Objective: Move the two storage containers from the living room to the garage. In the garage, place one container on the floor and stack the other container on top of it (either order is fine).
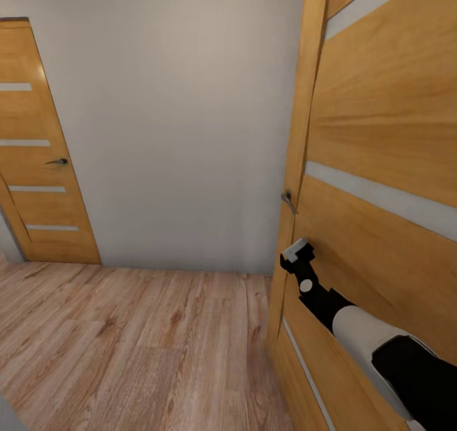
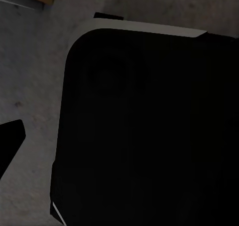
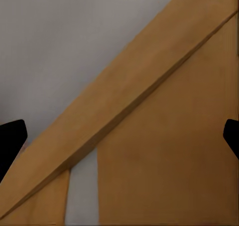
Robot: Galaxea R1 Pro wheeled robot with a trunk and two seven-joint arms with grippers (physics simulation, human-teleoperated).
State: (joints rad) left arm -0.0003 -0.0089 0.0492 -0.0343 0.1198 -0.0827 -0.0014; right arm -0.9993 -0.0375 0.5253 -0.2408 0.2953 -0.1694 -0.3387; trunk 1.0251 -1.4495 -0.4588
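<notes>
Fingers of the right gripper [image 1: 297, 251] were spread, empty, just beside the open wooden door [image 1: 381, 164] below its handle [image 1: 289, 200], the left fingers' state could not be told, no storage containers were seen, and the door's edge was judged likely to be struck.

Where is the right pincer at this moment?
In the head view, the right pincer is at the lower right, against the near wooden door, just below its handle and above the plank floor.
</notes>
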